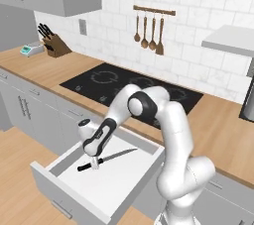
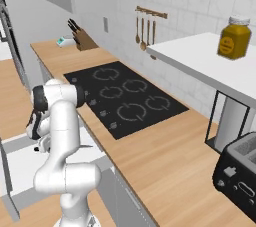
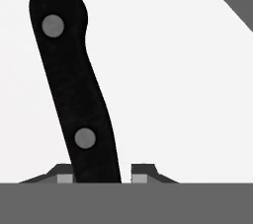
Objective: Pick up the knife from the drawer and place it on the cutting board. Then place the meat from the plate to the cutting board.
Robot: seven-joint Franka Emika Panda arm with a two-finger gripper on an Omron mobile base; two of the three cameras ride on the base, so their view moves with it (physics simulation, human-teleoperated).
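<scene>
two dark fingertips [image 3: 65, 177] of the tool [image 1: 94, 163] are closing narrowly around the black handle of the slim grey-bladed knife [image 1: 106, 159], lying flat in the open white-lined drawer [image 1: 119, 182].

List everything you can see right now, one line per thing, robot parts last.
knife: 1, black handle, grey blade, flat in the drawer
drawer: 1, white-lined, grey front, pulled open
hob: 1, black, set in the counter
knife block: 1, wooden, counter's far left
utensils: 4, wooden, on a wall rail
jar: 1, yellow, on the white shelf
toaster: 1, black, counter's right
gripper: 1, dark tips astride the knife handle; left tip touching, right tip apart
</scene>
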